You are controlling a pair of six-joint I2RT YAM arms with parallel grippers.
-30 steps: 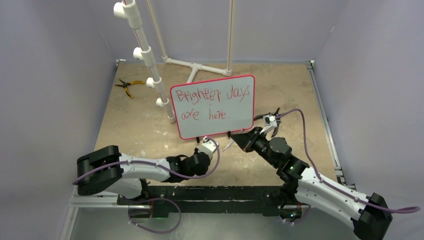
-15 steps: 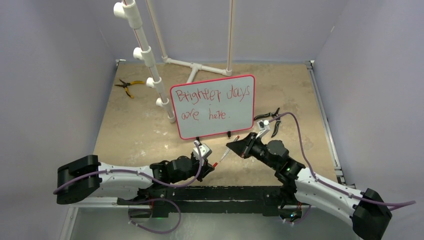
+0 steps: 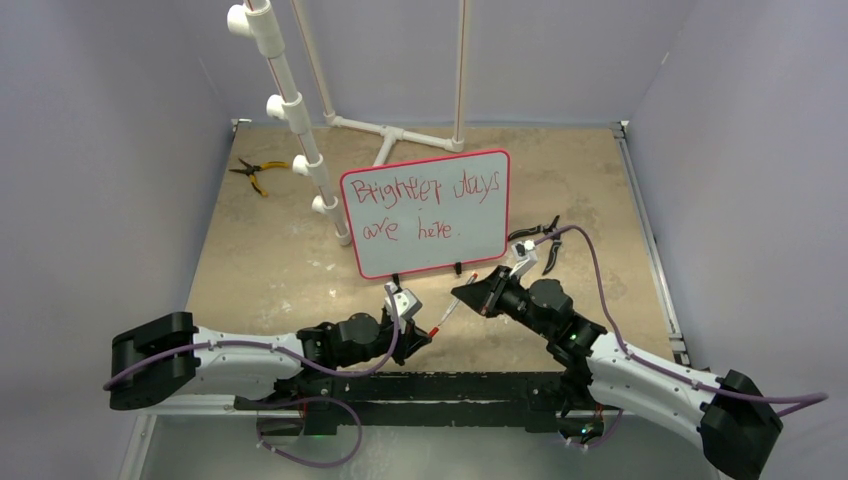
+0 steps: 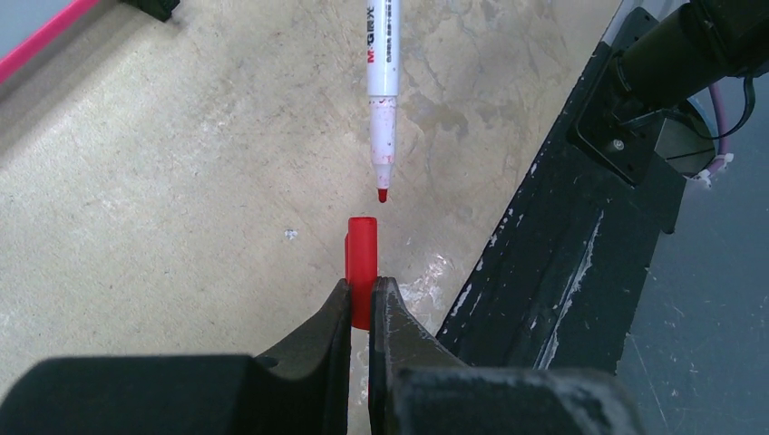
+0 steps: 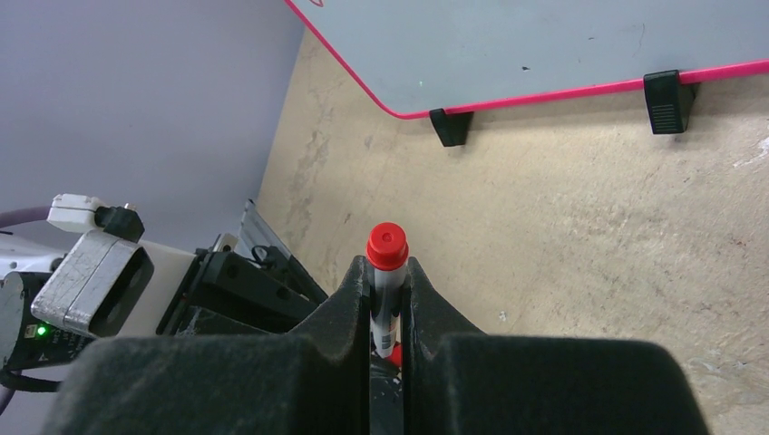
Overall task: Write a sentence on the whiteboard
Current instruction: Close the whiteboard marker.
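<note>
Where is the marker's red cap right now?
Left wrist view: the red cap is pinched between the fingers of the left gripper, just short of the tip of the marker, over the table in front of the whiteboard.

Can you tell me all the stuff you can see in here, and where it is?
whiteboard: one, white with red frame, standing mid-table
sentence: one, red, two rows on the whiteboard
marker: one, white with red tip, uncapped, in the right gripper
cap: one, red, in the left gripper, just short of the marker's tip
yellow pliers: one, far left of the table
black pliers: one, right of the whiteboard
pipe stand: one, white, behind the whiteboard
table: one, beige
left gripper: one, black, shut on the cap
right gripper: one, black, shut on the marker
</note>
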